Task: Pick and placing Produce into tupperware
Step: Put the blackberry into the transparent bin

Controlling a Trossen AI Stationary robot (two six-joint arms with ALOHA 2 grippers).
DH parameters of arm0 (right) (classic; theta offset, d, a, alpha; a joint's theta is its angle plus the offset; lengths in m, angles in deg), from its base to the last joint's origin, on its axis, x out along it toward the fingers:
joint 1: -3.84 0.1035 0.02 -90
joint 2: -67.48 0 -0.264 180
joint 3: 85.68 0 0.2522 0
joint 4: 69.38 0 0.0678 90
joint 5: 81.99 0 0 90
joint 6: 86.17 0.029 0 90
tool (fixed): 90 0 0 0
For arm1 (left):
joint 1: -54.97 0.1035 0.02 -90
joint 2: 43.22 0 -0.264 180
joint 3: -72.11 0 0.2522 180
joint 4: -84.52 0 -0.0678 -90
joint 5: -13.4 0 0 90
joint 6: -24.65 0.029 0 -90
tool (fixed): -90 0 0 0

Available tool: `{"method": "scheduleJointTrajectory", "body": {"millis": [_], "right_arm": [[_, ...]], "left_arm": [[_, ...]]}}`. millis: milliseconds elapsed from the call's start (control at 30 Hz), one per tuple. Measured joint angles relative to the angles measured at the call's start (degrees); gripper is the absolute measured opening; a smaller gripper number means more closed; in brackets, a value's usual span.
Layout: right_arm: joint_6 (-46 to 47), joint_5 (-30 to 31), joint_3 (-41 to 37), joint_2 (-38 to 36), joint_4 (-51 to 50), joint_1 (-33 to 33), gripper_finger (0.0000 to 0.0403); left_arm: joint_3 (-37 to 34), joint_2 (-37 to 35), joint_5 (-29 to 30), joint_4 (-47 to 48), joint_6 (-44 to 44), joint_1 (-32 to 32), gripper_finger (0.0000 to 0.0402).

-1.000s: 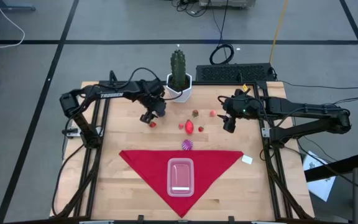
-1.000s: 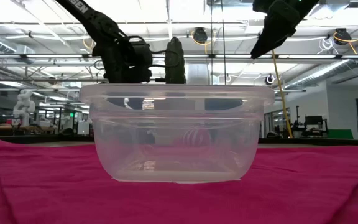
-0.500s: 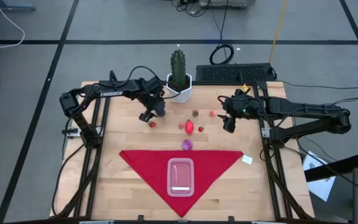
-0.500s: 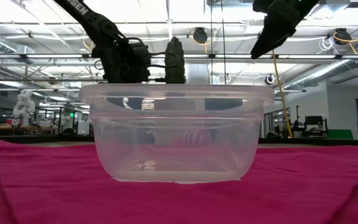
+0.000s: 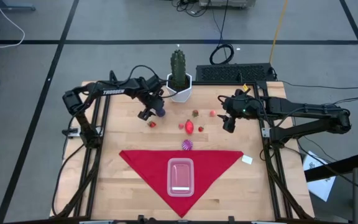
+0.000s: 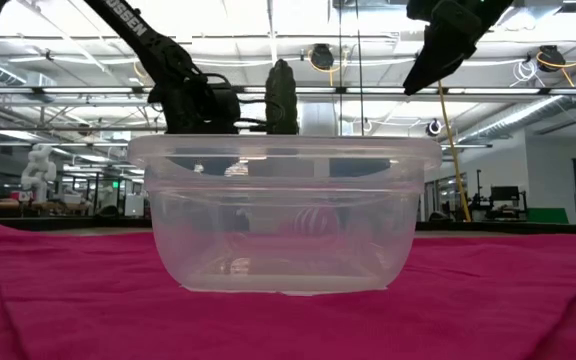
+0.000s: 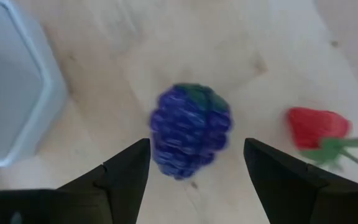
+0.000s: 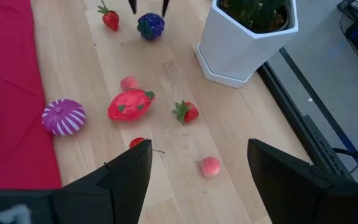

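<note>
While the tupperware (image 5: 180, 177) sits empty at lower centre of the high view, the left gripper (image 7: 194, 163), fingers spread, hovers over a purple berry (image 7: 190, 129); next it likely must descend and close. The right gripper (image 5: 229, 124) waits spread at centre right.

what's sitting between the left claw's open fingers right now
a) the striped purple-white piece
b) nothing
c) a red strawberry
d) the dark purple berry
d: the left wrist view shows the purple berry lying on the table between the open fingers of the left claw, with the strawberry off to one side.
</note>
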Motion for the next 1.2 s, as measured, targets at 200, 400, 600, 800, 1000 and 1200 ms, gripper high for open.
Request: {"method": "scheduleJointTrajectory", "body": {"millis": [200,400,600,800,1000,1200], "right_arm": [[0.02,0.00,0.00,0.00,0.03,0.00,0.0254],[0.02,0.00,0.00,0.00,0.37,0.00,0.0254],[0.04,0.00,0.00,0.00,0.89,0.00,0.0254],[0.04,0.00,0.00,0.00,0.90,0.00,0.0254],[0.04,0.00,0.00,0.00,0.91,0.00,0.0254],[0.04,0.00,0.00,0.00,0.90,0.00,0.0254]], "left_arm": [[0.14,1.47,-0.19,-1.22,1.77,0.74,0.0266],[0.17,2.75,-0.61,-1.79,3.23,0.97,0.0266],[0.07,3.58,-0.71,-1.58,2.63,1.31,0.0266],[0.07,3.11,-0.95,-2.63,-0.47,1.26,0.0266],[0.11,3.07,-0.92,-2.51,-4.48,1.26,0.0266],[0.11,3.07,-0.49,-2.47,-10.71,1.27,0.0266]]}}
